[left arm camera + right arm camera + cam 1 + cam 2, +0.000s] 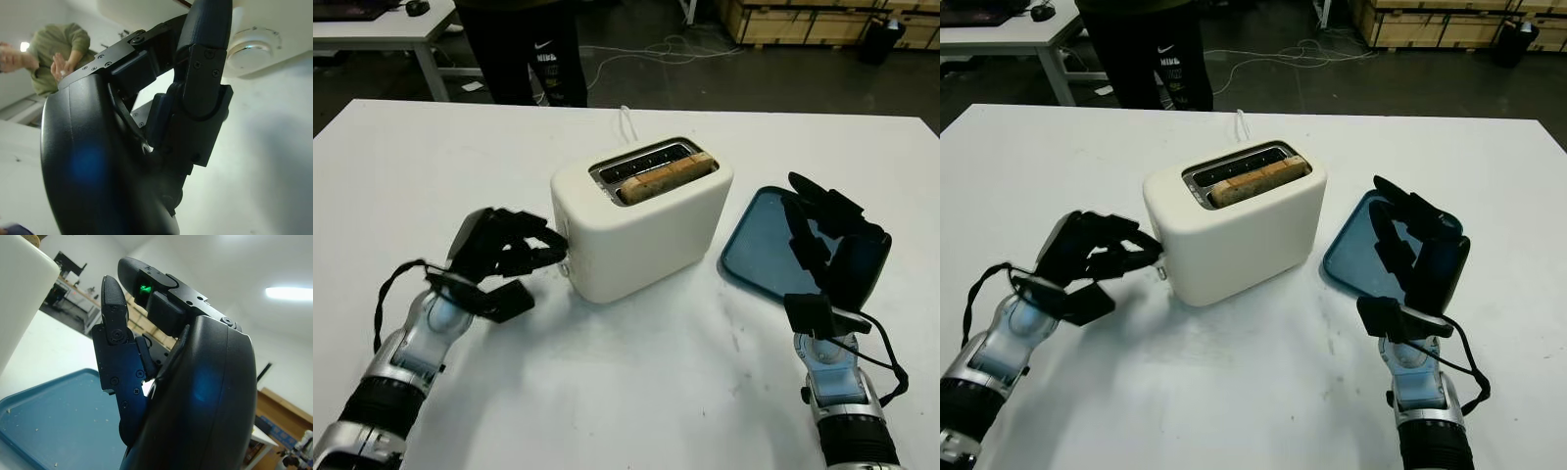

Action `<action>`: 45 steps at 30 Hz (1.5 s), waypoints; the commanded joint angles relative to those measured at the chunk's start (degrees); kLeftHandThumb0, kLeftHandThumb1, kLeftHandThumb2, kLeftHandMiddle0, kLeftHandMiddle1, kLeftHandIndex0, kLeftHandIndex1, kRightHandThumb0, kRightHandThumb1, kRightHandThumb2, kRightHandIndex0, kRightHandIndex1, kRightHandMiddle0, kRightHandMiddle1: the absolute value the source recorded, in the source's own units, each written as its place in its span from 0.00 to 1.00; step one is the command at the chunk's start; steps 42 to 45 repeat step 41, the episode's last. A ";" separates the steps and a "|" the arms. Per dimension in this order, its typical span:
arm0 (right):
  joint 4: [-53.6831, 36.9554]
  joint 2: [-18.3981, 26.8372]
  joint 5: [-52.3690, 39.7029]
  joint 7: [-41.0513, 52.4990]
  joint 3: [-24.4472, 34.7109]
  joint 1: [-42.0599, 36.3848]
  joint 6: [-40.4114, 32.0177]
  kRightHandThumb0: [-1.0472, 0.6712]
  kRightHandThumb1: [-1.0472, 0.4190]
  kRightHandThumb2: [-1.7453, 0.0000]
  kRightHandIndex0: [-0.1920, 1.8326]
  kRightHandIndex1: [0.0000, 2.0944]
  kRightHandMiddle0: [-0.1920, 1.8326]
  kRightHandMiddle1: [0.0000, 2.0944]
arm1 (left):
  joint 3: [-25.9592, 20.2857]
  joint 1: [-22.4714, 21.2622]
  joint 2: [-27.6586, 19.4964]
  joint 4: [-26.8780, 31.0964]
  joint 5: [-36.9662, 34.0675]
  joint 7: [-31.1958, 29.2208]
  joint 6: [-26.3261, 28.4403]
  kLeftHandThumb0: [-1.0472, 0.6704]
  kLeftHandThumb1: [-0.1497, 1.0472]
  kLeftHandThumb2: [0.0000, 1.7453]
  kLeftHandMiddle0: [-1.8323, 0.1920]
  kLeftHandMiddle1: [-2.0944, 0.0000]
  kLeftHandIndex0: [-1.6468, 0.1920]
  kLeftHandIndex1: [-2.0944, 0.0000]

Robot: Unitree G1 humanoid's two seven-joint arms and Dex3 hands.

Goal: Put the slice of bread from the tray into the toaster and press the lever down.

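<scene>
- The counter (636,392) carries everything; it lies under both hands, with a person (524,44) standing well beyond the fingertips at its far edge.
- The toaster (641,225) stands just ahead of the left hand (499,259), whose fingers (533,257) are curled and grasp nothing, their tips at the toaster's end wall.
- The tray (754,250) lies under and just ahead of the right hand (832,255), which is released, holds nothing, and hangs above the tray; only crumbs show on the blue surface.
- The bread (666,178) already sits in the toaster's slot nearest the robot, its top edge above the rim, up and across from the left fingertips.
- The lever (566,264) is a small pale tab on the end wall, right at the left fingertips; whether they touch it I cannot tell.
- The step in hand looks to be the lever press. To do it well, set one fingertip squarely on top of the tab and push straight down along the end wall.
- The toaster may slide or tip under a slanted push, so keep the force vertical.
</scene>
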State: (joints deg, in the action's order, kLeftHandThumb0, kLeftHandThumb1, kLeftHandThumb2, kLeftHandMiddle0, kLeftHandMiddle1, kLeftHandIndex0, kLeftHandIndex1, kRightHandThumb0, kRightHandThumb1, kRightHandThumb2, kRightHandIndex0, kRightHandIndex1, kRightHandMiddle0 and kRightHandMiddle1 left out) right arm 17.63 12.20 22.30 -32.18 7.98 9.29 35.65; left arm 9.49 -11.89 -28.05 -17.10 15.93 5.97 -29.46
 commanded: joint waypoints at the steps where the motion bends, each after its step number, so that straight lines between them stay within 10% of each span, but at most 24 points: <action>1: 0.29 -0.09 0.77 -0.36 -0.19 0.77 -0.57 0.37 0.09 0.88 0.67 0.09 0.63 0.00 | 0.85 1.74 2.02 2.28 -0.62 -2.30 -3.23 0.02 0.89 0.20 0.25 0.46 0.04 0.90; 6: 0.80 -0.43 0.72 0.37 -0.63 1.12 -0.73 0.38 0.09 0.88 0.68 0.08 0.63 0.00 | -4.25 1.41 4.86 3.12 -3.36 0.46 -6.14 0.03 0.89 0.13 0.32 0.34 0.28 0.57; 15: 0.71 -1.23 -2.76 5.06 -1.28 1.68 -3.43 0.40 0.09 0.89 0.66 0.08 0.60 0.00 | -13.16 -0.53 11.50 6.76 0.23 10.28 1.55 0.02 0.89 0.20 0.53 0.21 0.58 0.35; 27: 4.48 -1.76 -9.97 11.68 -0.42 5.57 -5.42 0.37 0.09 0.87 0.64 0.05 0.59 0.00 | -15.32 -2.86 19.59 11.18 0.33 14.78 14.53 0.02 0.89 0.22 0.77 0.19 0.80 0.27; 45: 6.45 -1.94 -12.06 12.05 0.57 7.13 -7.99 0.36 0.09 0.88 0.64 0.03 0.57 0.00 | -13.83 -1.75 23.84 11.78 -0.17 14.12 19.84 0.01 0.89 0.27 0.78 0.17 0.88 0.23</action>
